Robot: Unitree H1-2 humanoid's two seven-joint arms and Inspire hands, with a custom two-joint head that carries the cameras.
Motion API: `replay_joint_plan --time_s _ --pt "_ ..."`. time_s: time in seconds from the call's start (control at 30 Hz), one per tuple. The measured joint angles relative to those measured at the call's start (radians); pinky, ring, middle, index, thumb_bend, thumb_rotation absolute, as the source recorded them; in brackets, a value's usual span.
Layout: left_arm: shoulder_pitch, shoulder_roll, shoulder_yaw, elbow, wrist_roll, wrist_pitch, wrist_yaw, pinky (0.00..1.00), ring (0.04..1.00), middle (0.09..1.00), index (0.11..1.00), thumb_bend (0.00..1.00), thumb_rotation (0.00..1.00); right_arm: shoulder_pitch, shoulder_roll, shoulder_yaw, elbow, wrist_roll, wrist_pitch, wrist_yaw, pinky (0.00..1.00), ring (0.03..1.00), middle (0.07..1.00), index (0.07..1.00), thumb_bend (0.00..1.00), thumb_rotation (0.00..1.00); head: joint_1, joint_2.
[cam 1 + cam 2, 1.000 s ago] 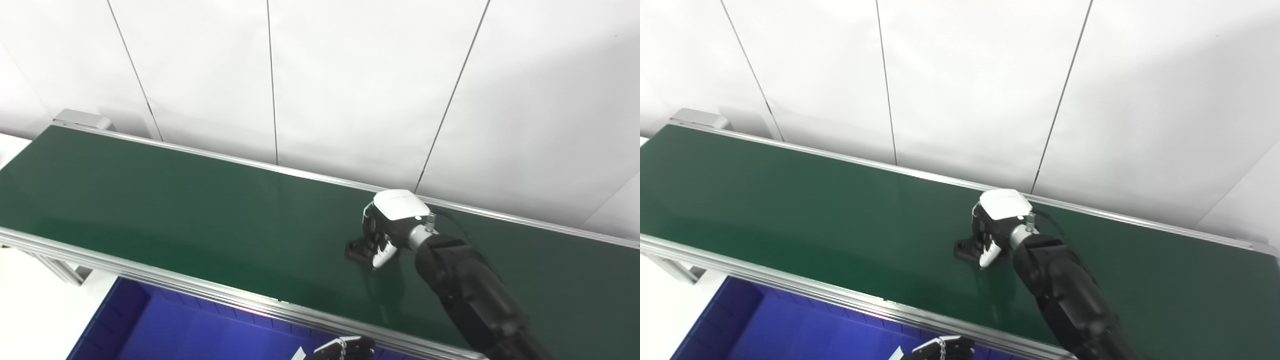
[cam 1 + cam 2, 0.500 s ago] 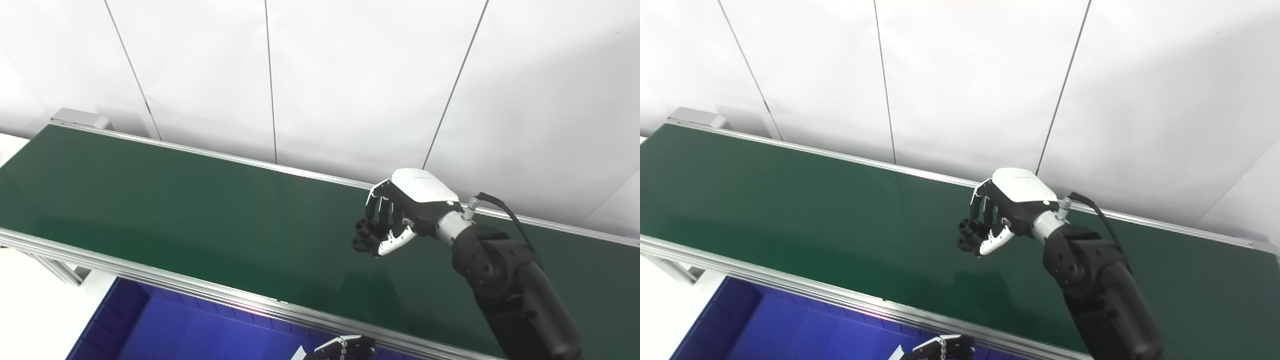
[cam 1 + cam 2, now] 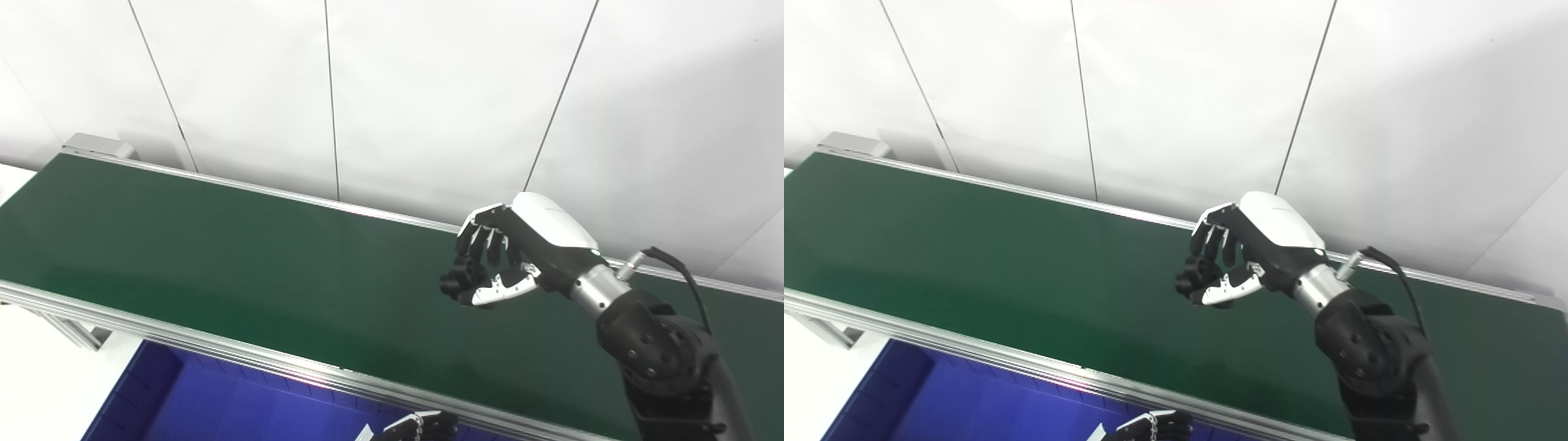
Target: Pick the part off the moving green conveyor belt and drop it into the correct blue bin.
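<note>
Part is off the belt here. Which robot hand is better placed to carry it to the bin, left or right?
Right. The right robot hand already grips the black part above the green belt. The left robot hand sits low at the frame's bottom edge over the blue bin, holding nothing visible.

**Where everything sits**

In front of you the conveyor belt [image 3: 245, 263] runs across the scene from the far left to the near right, with the wall [image 3: 429, 92] directly behind its far rail. Your right hand [image 3: 514, 257] is raised above the belt's right half, nearer the far rail than the near one, and the part [image 3: 458, 280] sits in its fingers, clear of the belt surface. The right arm comes up from the bottom right corner. Before the belt's near rail, lower down, you have the bin [image 3: 202, 404] at the bottom left. Your left hand [image 3: 416, 427] is at the bottom edge, over the bin's right portion, just before the near rail.
</note>
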Motion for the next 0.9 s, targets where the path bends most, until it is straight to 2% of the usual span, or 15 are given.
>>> replay_joint_plan --time_s 0.13,0.23,0.27,0.37,0.53,0.73,0.77,0.8,0.9 --pt "0.002 0.005 0.004 -0.003 -0.003 0.000 0.000 0.69 0.765 0.771 0.774 0.86 0.74 0.053 -0.010 -0.068 -0.058 0.102 0.010 0.000 0.28 0.359 0.488 0.555 0.51 0.00 -0.020 0.011" --pt "0.004 0.008 0.008 -0.010 -0.002 0.000 0.000 0.70 0.768 0.772 0.777 0.86 0.74 0.089 -0.024 -0.103 -0.105 0.174 0.045 0.010 0.29 0.362 0.489 0.554 0.51 0.00 -0.037 0.017" --pt "0.007 0.008 0.010 -0.015 -0.003 0.000 0.000 0.71 0.771 0.775 0.779 0.87 0.74 0.099 -0.031 -0.109 -0.119 0.195 0.051 0.013 0.28 0.361 0.489 0.557 0.51 0.00 -0.037 0.017" --pt "0.023 0.008 0.028 -0.030 -0.025 0.000 -0.013 0.74 0.784 0.784 0.788 0.89 0.73 0.127 -0.053 -0.124 -0.180 0.250 0.101 0.031 0.25 0.355 0.484 0.563 0.50 0.00 -0.124 0.060" --pt "0.053 0.010 0.063 -0.061 -0.066 0.000 -0.075 0.77 0.801 0.800 0.803 0.90 0.70 0.191 -0.130 -0.133 -0.318 0.294 0.148 0.051 0.25 0.350 0.477 0.562 0.50 0.00 -0.170 0.084" --pt "0.075 0.007 0.129 -0.100 -0.113 0.000 -0.163 0.81 0.818 0.816 0.820 0.90 0.71 0.349 -0.250 -0.159 -0.478 0.378 0.205 0.081 0.26 0.351 0.462 0.556 0.51 0.00 -0.245 0.127" --pt "0.079 0.005 0.138 -0.106 -0.118 0.000 -0.169 0.81 0.821 0.819 0.823 0.90 0.72 0.370 -0.261 -0.162 -0.494 0.381 0.208 0.083 0.26 0.350 0.463 0.555 0.51 0.00 -0.245 0.127" --pt "0.083 0.006 0.149 -0.113 -0.120 0.000 -0.180 0.81 0.822 0.821 0.827 0.89 0.73 0.401 -0.272 -0.172 -0.525 0.380 0.214 0.085 0.26 0.348 0.462 0.555 0.50 0.00 -0.277 0.156" --pt "0.101 0.006 0.176 -0.137 -0.121 0.000 -0.200 0.82 0.824 0.824 0.838 0.89 0.76 0.504 -0.303 -0.205 -0.602 0.366 0.217 0.097 0.26 0.351 0.458 0.557 0.50 0.00 -0.288 0.169"
